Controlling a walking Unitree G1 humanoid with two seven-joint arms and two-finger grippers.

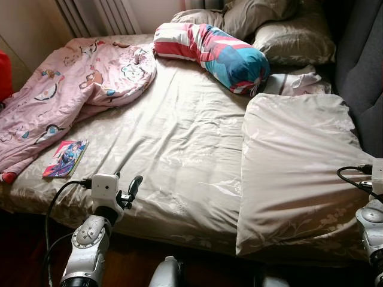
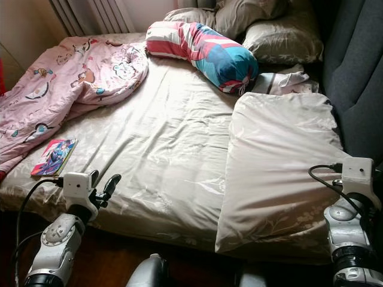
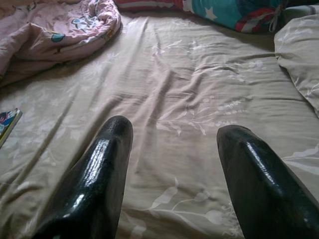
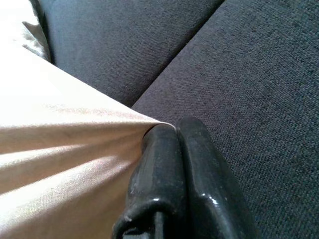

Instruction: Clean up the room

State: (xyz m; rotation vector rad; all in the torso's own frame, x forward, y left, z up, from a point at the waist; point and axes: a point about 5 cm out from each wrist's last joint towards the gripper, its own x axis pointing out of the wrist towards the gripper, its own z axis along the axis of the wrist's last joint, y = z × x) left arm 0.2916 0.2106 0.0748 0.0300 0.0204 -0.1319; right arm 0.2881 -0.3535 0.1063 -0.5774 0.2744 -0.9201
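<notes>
Right gripper (image 4: 167, 130): black fingers pressed together, pinching a corner of the beige duvet (image 1: 293, 173). The cloth pulls into taut folds that run from the pinch point. Right behind the fingers, the dark grey upholstered headboard (image 4: 239, 64) with a seam running across it. From the head views, the right arm stands at the near right corner of the bed, wrist box and cable beside the duvet's edge.

Left gripper (image 3: 169, 144): fingers spread wide apart, nothing between them, hovering low over the near edge of the bed sheet (image 1: 173, 149), pointing across the bed. The sheet is beige with a pale floral print, creased.

Duvet: folded into a thick slab along the right side of the bed, against the headboard, its near end reaching the bed's front edge.

Further out: a small book (image 1: 66, 158) with a bright cover lies flat on the sheet near the left front corner, just beside the pink blanket (image 1: 72, 84). That blanket, printed with cartoon figures, is bunched in a heap over the left side. A long bolster (image 1: 209, 51), striped red and white with teal, lies across the far end. Beige pillows (image 1: 287, 30) are stacked behind it in the far right corner. A crumpled pale cloth (image 1: 296, 81) sits between bolster and duvet.
</notes>
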